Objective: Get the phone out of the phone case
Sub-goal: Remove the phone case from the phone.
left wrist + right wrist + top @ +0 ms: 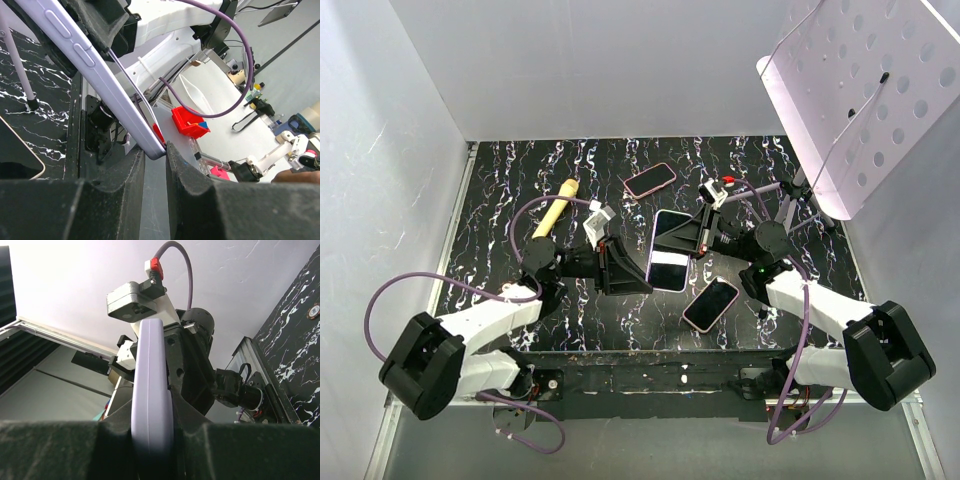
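Note:
A phone in a lavender case [669, 252] is held off the table between both grippers, screen facing the camera. My left gripper [632, 272] is shut on its lower left corner. In the left wrist view the case edge [95, 65] with its side buttons runs down into the gripper [155, 151]. My right gripper [701, 234] is shut on the case's right edge. In the right wrist view the lavender case edge [152, 390] stands upright, pinched in the gripper [152, 409]. The phone still sits in the case.
A phone in a pink case [650, 179] lies at the back of the marbled table [520, 170]. Another phone [710, 304] lies near the front right, under the held one. A tan stick-like object [555, 208] lies at the left. A perforated white panel [865, 90] on a stand overhangs the right.

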You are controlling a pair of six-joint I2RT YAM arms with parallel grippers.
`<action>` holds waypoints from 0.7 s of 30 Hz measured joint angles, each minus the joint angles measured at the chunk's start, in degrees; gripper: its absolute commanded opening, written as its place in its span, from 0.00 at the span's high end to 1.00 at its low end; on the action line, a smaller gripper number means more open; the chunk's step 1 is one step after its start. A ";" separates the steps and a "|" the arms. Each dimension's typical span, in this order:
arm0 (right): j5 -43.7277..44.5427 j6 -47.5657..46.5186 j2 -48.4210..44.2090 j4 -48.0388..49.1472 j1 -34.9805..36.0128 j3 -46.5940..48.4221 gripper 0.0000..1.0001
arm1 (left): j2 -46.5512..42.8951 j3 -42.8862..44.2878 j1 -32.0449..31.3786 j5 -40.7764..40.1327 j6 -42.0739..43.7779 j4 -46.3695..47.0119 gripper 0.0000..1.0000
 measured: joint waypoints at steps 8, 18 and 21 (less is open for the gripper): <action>0.33 1.40 0.00 -0.11 -0.04 0.00 0.99 | 4.04 2.23 0.00 3.87 1.51 2.73 1.00; 2.23 7.15 0.28 0.46 0.09 0.74 0.99 | 7.91 6.88 0.04 8.79 9.70 1.14 1.00; 2.23 7.37 0.28 0.35 0.09 0.87 0.99 | 8.04 8.94 0.07 10.56 12.83 -3.96 1.00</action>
